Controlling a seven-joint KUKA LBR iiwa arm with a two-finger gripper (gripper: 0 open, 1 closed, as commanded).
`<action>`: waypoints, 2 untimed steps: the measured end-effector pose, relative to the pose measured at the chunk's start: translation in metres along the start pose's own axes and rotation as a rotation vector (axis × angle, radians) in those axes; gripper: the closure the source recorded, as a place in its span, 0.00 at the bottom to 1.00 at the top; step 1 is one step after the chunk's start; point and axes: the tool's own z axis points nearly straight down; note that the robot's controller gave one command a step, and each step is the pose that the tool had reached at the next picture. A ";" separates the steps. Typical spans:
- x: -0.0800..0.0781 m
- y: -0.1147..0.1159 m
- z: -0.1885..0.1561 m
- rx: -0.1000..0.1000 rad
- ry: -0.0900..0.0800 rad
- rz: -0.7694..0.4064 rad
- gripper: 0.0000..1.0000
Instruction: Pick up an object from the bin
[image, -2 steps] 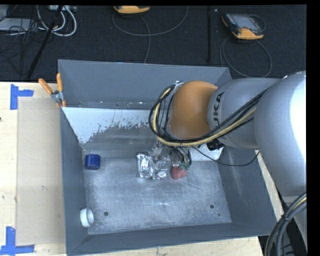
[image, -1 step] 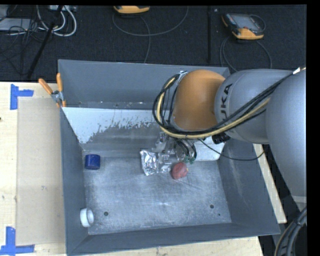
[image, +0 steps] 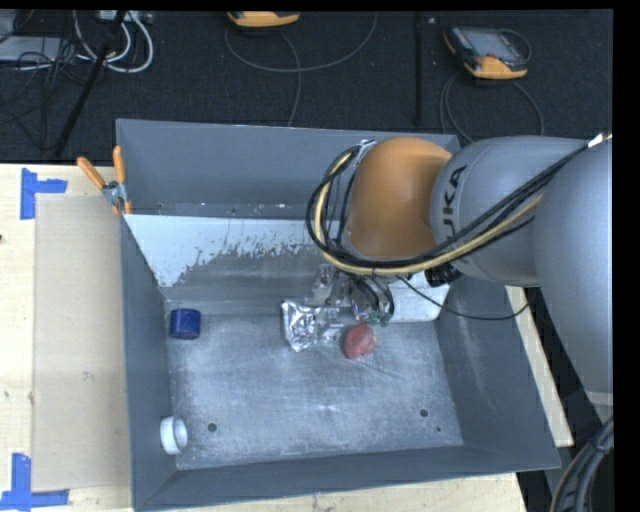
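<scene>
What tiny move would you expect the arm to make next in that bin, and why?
Probably ease down slightly onto the crumpled foil lump: the gripper hangs at its upper edge, with a reddish round thing just beside. The blue piece and white cap lie far off to the left, so the foil seems the nearest target.

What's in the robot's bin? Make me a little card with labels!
Bin: grey metal bin, a few loose things inside
Gripper: the gripper is down low at the bin's middle
Nearest things: crumpled silver foil lump just below the gripper; reddish round thing right beside the foil
Farther things: small blue block by the left wall; white round cap in the near left corner
Holding anything: cannot tell
</scene>
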 end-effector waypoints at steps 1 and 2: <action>-0.001 0.000 -0.027 0.000 -0.002 0.001 1.00; -0.001 0.000 -0.032 0.000 0.000 0.002 1.00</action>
